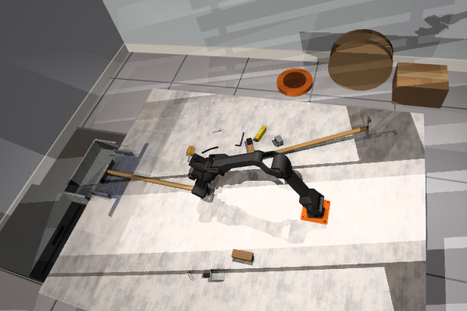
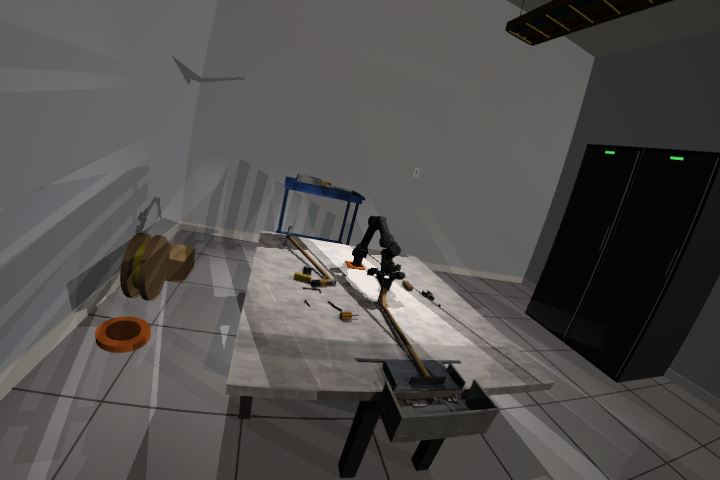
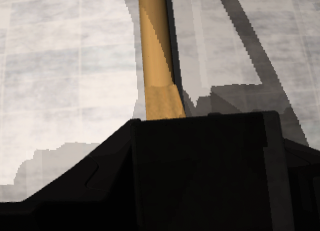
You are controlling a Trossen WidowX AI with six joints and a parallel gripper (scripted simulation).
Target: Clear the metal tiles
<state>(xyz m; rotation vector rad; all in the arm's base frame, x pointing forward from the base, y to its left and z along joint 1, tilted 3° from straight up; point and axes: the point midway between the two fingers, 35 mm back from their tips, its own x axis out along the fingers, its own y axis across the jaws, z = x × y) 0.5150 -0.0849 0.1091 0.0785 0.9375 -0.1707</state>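
My gripper (image 1: 201, 190) (image 2: 384, 289) is shut on the near end of the long scraper's wooden handle (image 1: 149, 179) (image 2: 404, 335) (image 3: 157, 56); its own body hides the fingertips in the wrist view. The handle slopes down to the dark scraper blade (image 2: 427, 380), which is at the box end of the steel bench plate (image 1: 120, 183) (image 2: 393, 371). The grey catch box (image 2: 440, 425) hangs at the table's edge beyond the plate. Several small metal tiles (image 2: 417, 403) lie inside it. No tile shows on the visible part of the plate; the blade hides a strip.
A second long wooden-handled tool (image 1: 322, 140) (image 2: 310, 257) with a forked end lies on the table. Near it are a yellow block (image 1: 260, 133) (image 2: 302, 277) and a hex key (image 1: 242, 139). An orange connector (image 1: 191, 150) (image 2: 345, 315) lies near my wrist. A wooden block (image 1: 242, 254) lies opposite.
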